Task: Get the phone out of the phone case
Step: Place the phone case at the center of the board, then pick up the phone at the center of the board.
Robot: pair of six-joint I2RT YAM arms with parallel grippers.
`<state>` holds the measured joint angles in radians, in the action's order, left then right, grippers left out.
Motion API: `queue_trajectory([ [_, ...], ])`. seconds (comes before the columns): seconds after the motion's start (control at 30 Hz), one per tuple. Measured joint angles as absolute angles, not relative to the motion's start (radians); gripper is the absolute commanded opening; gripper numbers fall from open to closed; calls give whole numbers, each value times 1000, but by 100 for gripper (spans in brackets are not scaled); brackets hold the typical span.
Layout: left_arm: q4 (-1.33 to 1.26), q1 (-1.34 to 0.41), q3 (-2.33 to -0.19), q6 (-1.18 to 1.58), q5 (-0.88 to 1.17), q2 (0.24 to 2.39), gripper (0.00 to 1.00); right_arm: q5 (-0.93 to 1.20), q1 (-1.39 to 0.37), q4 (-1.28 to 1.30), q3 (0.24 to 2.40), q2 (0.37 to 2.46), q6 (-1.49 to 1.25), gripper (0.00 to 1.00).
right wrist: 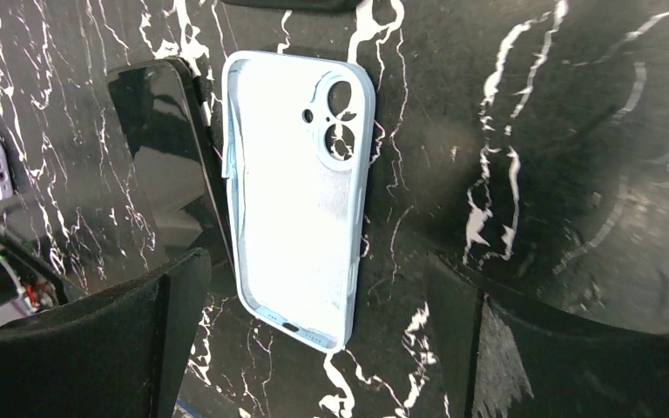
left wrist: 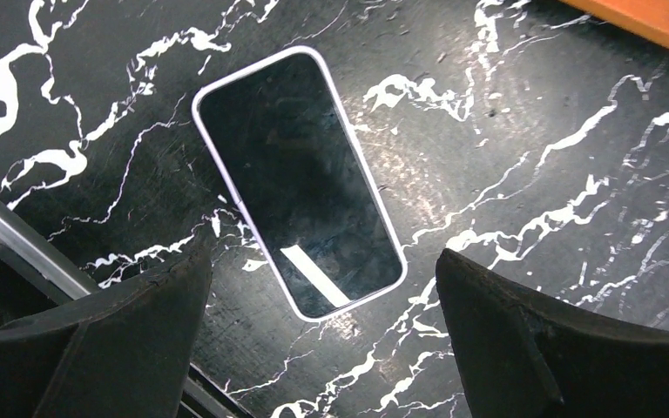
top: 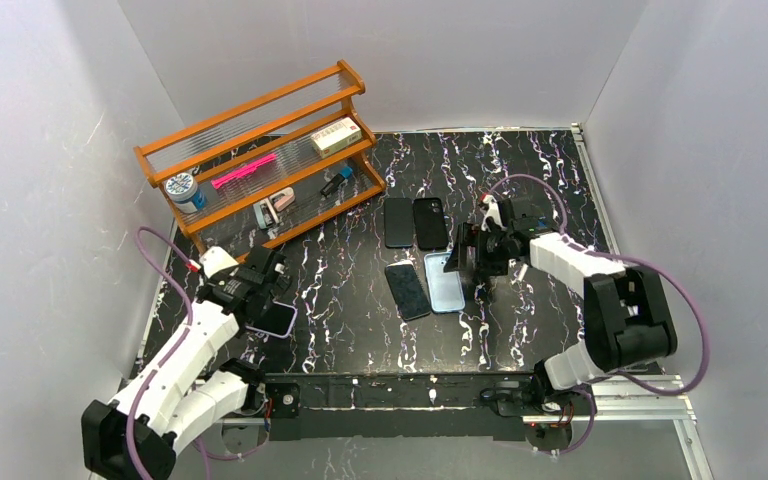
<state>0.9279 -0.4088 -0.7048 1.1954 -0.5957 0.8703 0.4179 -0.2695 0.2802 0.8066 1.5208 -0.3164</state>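
A phone in a lilac case [left wrist: 300, 178] lies screen up on the black marble table, below and between my left fingers; it also shows in the top view [top: 274, 319]. My left gripper [left wrist: 324, 348] is open and hovers above the phone's near end, touching nothing. An empty light blue case [right wrist: 300, 192] lies inside up in the middle of the table, with a bare dark phone [right wrist: 170, 157] right beside it. My right gripper [right wrist: 314, 348] is open and empty above the blue case's upper right side. In the top view the left gripper [top: 263, 278] is at the left and the right gripper [top: 467, 260] mid-right.
An orange wooden rack [top: 260, 150] with small items stands at the back left. A dark phone and an empty black phone case lie side by side behind the blue case [top: 444, 281]. A metal rail [left wrist: 17, 231] runs along the table's near edge by the left gripper.
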Motion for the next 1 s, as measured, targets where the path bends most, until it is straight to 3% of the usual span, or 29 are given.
queue_trajectory([
  [0.4,904,-404,-625,1369,-586,965,98,256,-270,258,753,1156,-313,99],
  [1.0,747,-357,-573,1445,-569,1181,98,301,-270,234,703,1125,-301,99],
])
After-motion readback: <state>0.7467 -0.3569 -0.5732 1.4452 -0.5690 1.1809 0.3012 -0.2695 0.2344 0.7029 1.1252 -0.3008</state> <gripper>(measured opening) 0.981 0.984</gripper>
